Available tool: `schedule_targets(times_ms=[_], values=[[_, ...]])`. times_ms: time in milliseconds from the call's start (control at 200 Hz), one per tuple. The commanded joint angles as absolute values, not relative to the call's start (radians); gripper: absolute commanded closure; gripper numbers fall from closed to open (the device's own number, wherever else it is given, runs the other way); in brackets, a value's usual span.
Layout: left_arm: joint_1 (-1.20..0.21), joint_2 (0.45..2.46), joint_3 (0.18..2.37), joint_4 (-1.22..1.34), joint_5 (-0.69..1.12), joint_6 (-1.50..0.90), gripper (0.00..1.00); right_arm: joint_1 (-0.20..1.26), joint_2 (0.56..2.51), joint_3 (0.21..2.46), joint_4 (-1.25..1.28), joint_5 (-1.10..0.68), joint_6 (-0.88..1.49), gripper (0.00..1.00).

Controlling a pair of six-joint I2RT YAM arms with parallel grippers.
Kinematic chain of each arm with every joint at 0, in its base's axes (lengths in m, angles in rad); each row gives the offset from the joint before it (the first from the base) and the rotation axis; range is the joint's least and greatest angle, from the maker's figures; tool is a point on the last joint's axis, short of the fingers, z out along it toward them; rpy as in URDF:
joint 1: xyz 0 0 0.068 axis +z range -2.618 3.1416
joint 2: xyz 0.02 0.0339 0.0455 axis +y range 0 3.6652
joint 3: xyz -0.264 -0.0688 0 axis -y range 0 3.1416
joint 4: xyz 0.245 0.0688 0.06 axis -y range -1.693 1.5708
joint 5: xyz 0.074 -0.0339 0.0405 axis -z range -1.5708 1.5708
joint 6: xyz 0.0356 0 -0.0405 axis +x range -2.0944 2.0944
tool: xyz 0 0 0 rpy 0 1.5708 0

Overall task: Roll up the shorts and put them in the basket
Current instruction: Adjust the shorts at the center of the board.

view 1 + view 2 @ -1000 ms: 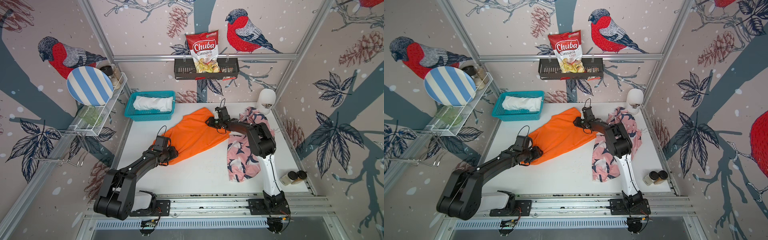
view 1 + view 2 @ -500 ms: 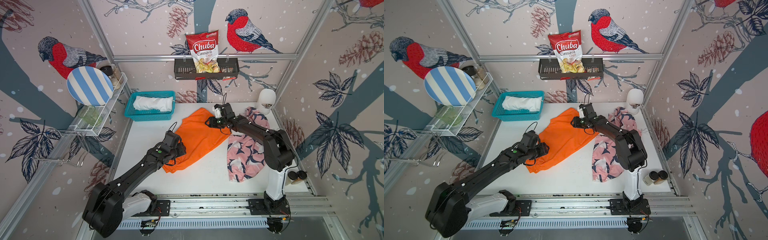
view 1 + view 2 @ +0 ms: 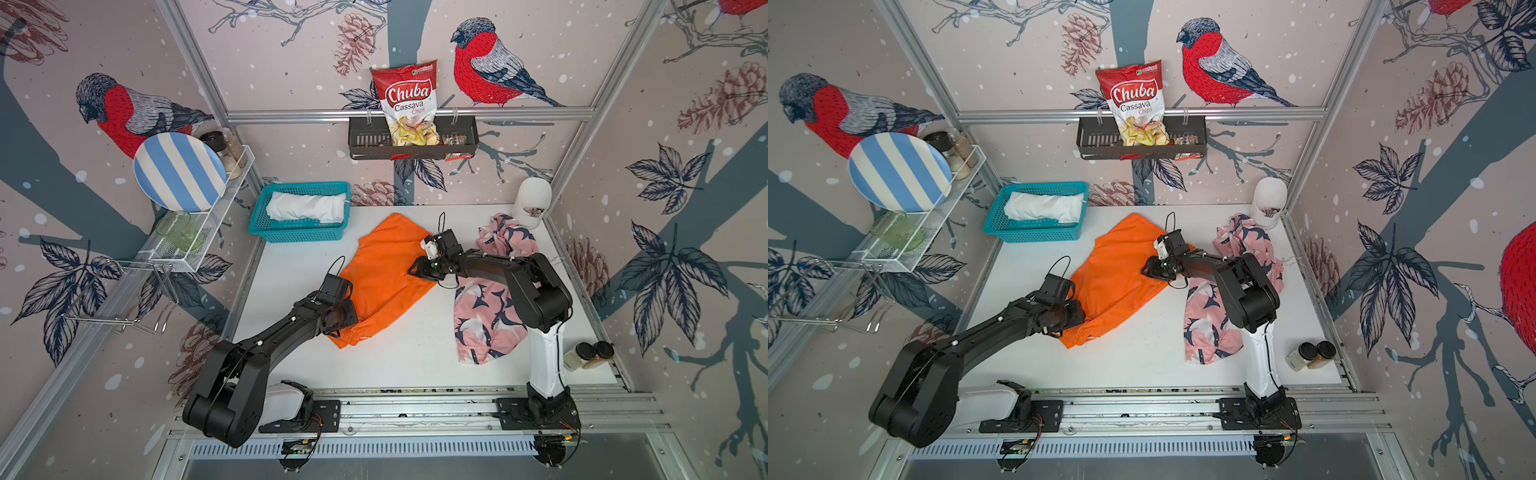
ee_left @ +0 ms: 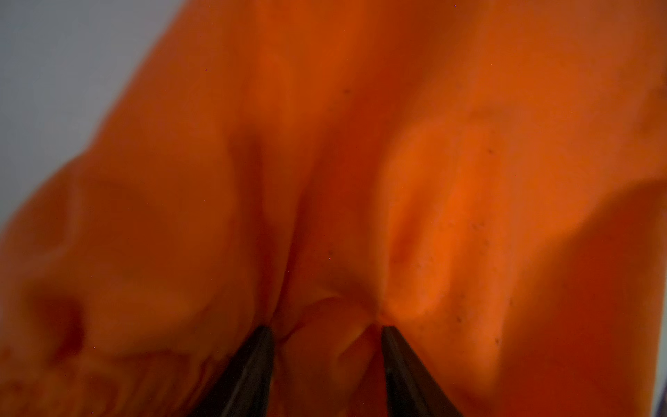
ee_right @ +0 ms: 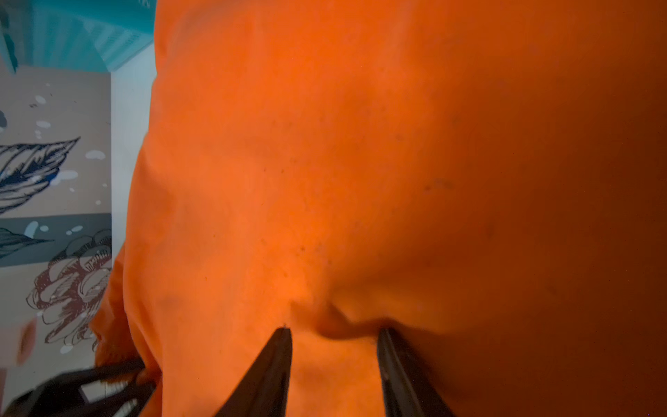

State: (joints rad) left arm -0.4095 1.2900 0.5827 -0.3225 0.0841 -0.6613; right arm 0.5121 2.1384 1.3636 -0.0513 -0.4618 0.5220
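**Landmark:** teal basket (image 3: pixel 299 237), at the back left of the white bench (image 3: pixel 415 365).

**White shorts** (image 3: pixel 307 206): one bundle in a roll-like shape, lying inside the teal basket and filling most of its length.

**Orange shorts** (image 3: pixel 386 274): unrolled and spread on the bench, just right of the teal basket and nearer the arm bases. The back corner is close to the basket's right end. The near hem is crumpled.

**Pink shorts** (image 3: pixel 482 322): navy-and-white shapes, unrolled and rumpled. They lie well right of the teal basket, beyond the orange shorts, and are partly covered by the right arm.

**Left claw** (image 4: pixel 325 334): at the orange shorts' near left edge, on the robot's side of the teal basket. The fingertips stand part-way apart and press on the orange cloth, which puckers between them.

**Right claw** (image 5: pixel 334 332): at the orange shorts' right edge, the side away from the teal basket. It presses on the orange cloth with its tips part-way open. The basket's corner shows past the cloth in the right wrist view.

**Cassava chips bag** (image 3: pixel 409 104): stands in a black wall rack (image 3: pixel 365 141), above and right of the teal basket.

**Striped plate** (image 3: pixel 178 172) and **green glass** (image 3: pixel 178 230): on the wire shelf (image 3: pixel 208 232) left of the teal basket.

**Two spice jars** (image 3: pixel 588 355): at the bench's near right edge, far from the teal basket.
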Motion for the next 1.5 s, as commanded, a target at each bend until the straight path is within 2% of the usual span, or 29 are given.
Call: schedule_targets(times_ms=[0,190,445,690,945,1125,1496], values=[[-0.5,1.278,0.557,-0.242,0.2,-0.768,0.48,0.471,2.221,1.439,-0.13,-0.384,0.493,0.55],[-0.682,1.301,0.605,-0.205,0.146,-0.876,0.47,0.432,2.26,1.617,-0.259,-0.338,0.426,0.57],[-0.696,1.174,0.71,-0.329,0.014,-0.858,0.46,0.488,1.915,1.437,-0.361,-0.237,0.409,0.49],[-0.663,1.1,0.693,-0.488,-0.101,-0.796,0.45,0.708,1.579,1.142,-0.393,-0.198,0.445,0.43],[-0.629,1.108,0.526,-0.387,0.031,-0.796,0.52,0.974,1.34,0.899,-0.321,-0.202,0.556,0.34],[-0.647,1.12,0.469,-0.291,0.093,-0.836,0.54,1.088,1.289,0.752,-0.197,-0.202,0.591,0.3],[-0.717,1.136,0.482,-0.238,0.107,-0.912,0.54,1.098,1.347,0.629,-0.038,-0.146,0.565,0.33]])
